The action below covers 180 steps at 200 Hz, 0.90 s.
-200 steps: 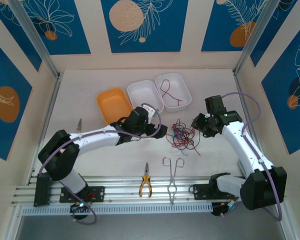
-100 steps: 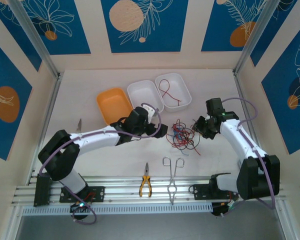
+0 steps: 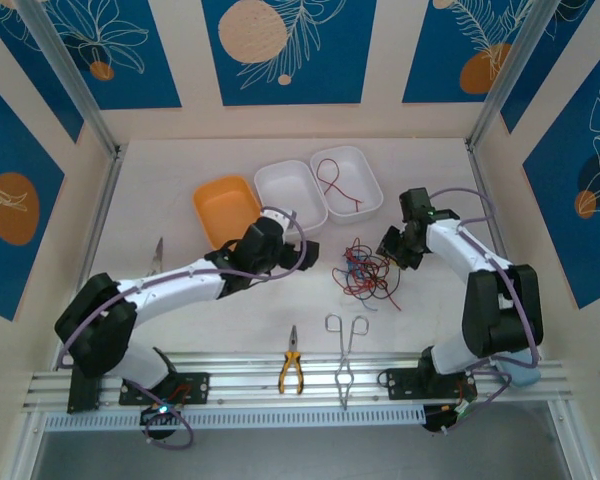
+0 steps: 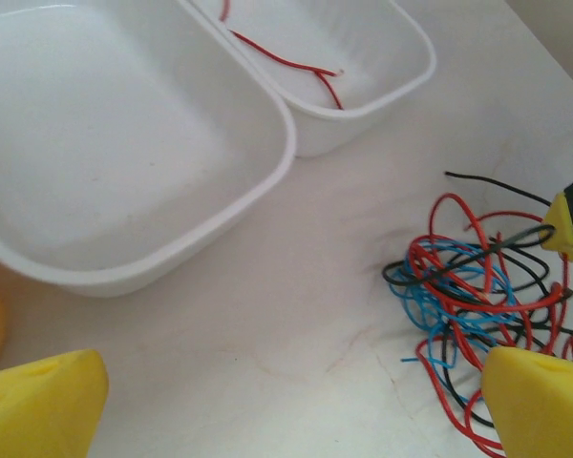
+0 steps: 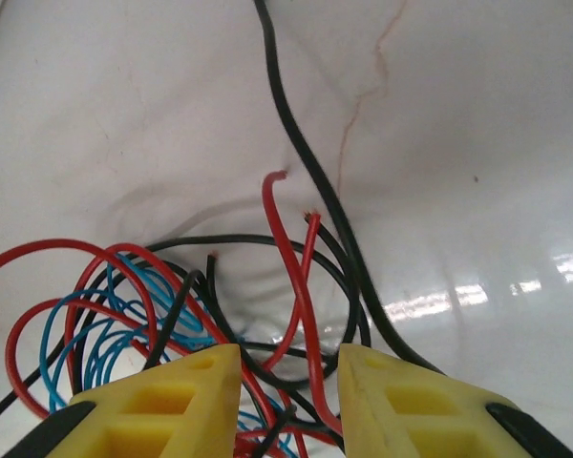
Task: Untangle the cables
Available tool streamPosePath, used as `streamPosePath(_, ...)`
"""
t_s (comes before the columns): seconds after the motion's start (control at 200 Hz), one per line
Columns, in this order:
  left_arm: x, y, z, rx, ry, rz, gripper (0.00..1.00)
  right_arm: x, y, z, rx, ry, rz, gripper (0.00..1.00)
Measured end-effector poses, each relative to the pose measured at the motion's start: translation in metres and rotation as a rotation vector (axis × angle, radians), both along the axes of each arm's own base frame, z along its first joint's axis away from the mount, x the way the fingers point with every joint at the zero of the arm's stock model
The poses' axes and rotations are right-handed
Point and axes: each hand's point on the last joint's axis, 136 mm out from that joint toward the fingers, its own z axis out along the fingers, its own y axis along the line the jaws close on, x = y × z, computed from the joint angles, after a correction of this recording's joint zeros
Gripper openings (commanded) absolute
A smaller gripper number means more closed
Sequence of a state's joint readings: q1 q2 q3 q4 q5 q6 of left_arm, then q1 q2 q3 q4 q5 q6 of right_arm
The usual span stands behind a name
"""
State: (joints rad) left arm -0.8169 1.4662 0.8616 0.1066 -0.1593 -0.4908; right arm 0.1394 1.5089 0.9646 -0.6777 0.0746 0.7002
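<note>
A white table (image 3: pixel 230 330) stands inside cream walls (image 3: pixel 385 60) hung with blue leaf-patterned panels. Low over it, the right tool (image 5: pixel 286 367) has its yellow fingers (image 5: pixel 186 401) partly spread. One red and one black strand of the cables (image 5: pixel 124 305) run through the gap between them and are not squeezed. The rest of the red, black and blue tangle lies on the table just beside this tool, bunched toward the other arm. Across the tangle, the left tool (image 4: pixel 296 410) is spread wide, and the heap lies just beside one of its fingertips. Beyond the left tool, two trays sit side by side and touching: the nearer white tray (image 4: pixel 124 143) and the farther white tray (image 4: pixel 382 57), in which a single red cable (image 4: pixel 296 69) lies. An orange tray (image 3: pixel 228 210) lies next to the nearer white one, on the left arm's outer side. Back toward the arm bases from the tangle, yellow-handled pliers (image 3: pixel 291 372) and metal tongs (image 3: pixel 346 355) lie near each other, the tongs' handle loops close to the wires.
</note>
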Motion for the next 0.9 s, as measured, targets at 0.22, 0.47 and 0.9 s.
streamPosePath(0.22, 0.004, 0.024, -0.003, -0.001, 0.011, 0.072, 1.0, 0.007, 0.008, -0.008, -0.037, 0.012, 0.049, 0.08)
streamPosePath(0.47, 0.002, 0.023, -0.001, -0.01, 0.012, 0.062, 1.0, 0.011, 0.011, 0.006, -0.071, -0.026, 0.068, 0.0)
streamPosePath(0.9, -0.007, -0.009, -0.003, -0.104, 0.042, -0.083, 1.0, 0.007, 0.031, 0.106, -0.116, -0.272, 0.154, 0.0)
